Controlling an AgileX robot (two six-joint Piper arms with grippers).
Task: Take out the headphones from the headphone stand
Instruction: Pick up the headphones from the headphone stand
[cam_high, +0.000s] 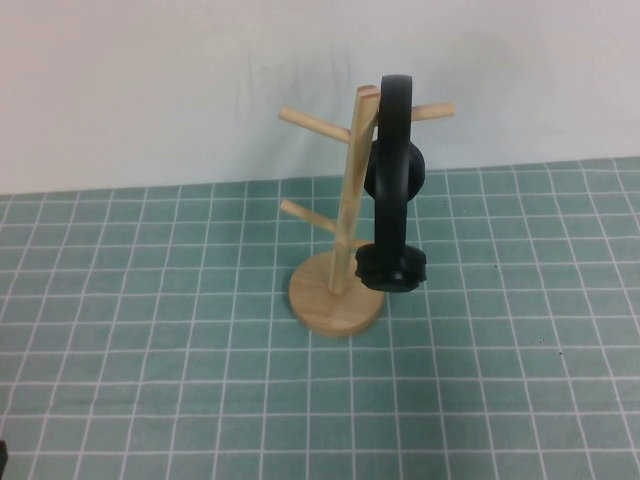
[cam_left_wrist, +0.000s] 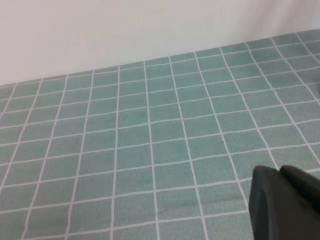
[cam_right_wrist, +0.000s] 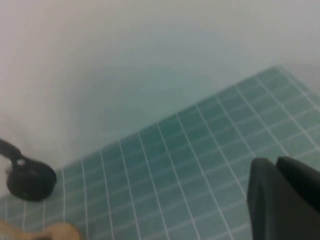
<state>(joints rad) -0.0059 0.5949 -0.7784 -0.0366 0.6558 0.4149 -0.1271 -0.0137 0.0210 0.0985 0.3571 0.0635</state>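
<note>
The black headphones (cam_high: 392, 190) hang by their headband on an upper peg of the light wooden headphone stand (cam_high: 345, 230), one earcup beside the post and one low over the round base (cam_high: 335, 303). The stand is at the table's middle back. In the right wrist view one earcup (cam_right_wrist: 31, 180) and a bit of the wooden stand (cam_right_wrist: 60, 232) show far off. My right gripper (cam_right_wrist: 276, 161) is shut and empty, well away from them. My left gripper (cam_left_wrist: 278, 170) is shut and empty over bare mat. Neither gripper shows in the high view.
A green mat with a white grid (cam_high: 150, 340) covers the table. A plain white wall (cam_high: 150, 90) stands behind it. A small dark part (cam_high: 3, 458) shows at the mat's near left corner.
</note>
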